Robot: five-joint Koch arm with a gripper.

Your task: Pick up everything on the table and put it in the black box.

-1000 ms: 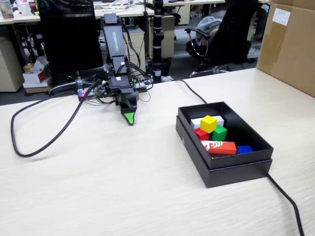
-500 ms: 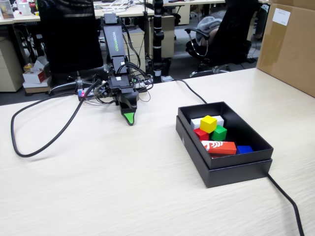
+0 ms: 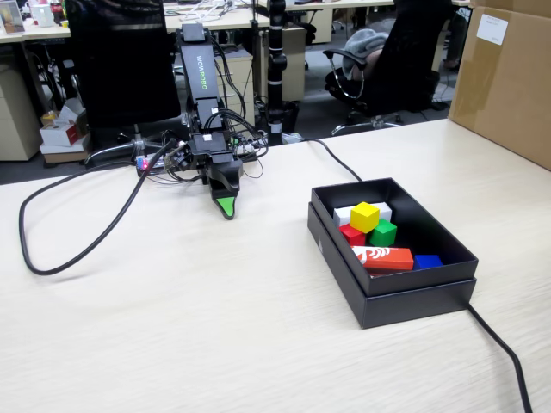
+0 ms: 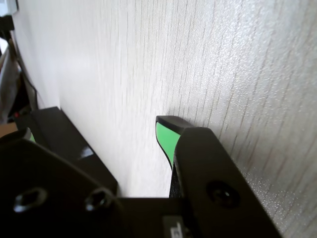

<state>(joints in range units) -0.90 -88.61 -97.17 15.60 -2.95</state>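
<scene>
Pale wood grain covers the tabletop (image 3: 172,327), which fills most of the fixed view and most of the background of the wrist view. We see a brown cardboard carton (image 3: 504,77) standing at the far right edge in the fixed view. Next in size is the black box (image 3: 392,297), sitting right of centre on the tabletop, open at the top, with a stepped double rim. A black cable (image 3: 77,241) loops across the left side of the tabletop, and another runs off from the box toward the lower right corner.

We find the arm (image 3: 200,86) folded low at the far edge of the tabletop, well apart from the box. Its gripper (image 3: 225,206) points down at the tabletop with its green-tipped end close to the surface. In the wrist view we see one green-faced jaw and a second dark jaw with bare tabletop showing between them, so the jaws stand apart and hold nothing.

Inside the box we see a white block (image 3: 344,212), a red-orange block with white pattern (image 3: 386,257) and a blue piece (image 3: 428,261). The yellow cube (image 3: 365,217) sits on top of the pile, with the green cube (image 3: 384,232) and the red cube (image 3: 351,235) just beside it.
</scene>
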